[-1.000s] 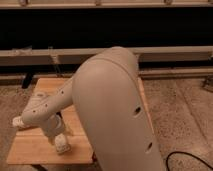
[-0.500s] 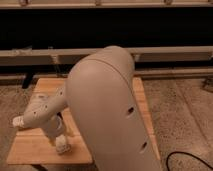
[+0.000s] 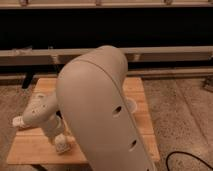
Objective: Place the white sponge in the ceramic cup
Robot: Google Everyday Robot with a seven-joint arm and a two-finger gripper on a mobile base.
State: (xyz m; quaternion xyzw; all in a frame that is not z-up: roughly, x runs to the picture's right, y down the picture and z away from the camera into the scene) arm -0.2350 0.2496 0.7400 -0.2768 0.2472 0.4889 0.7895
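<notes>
My gripper (image 3: 62, 145) is hanging low over the near left part of the flat wooden table (image 3: 30, 148); I cannot tell whether it is open or closed. My smooth, rounded cream arm shell (image 3: 100, 100) is blocking the middle and hiding part of the table. A pale curved rim (image 3: 132, 105) is peeking out on its right.

Arm (image 3: 100, 100) further left, gripper (image 3: 62, 145) over table (image 3: 137, 90)

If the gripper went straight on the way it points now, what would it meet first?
The gripper points downward, low over the near left part of the wooden table. It would probably meet the table top first, though the depth there is unclear.
</notes>
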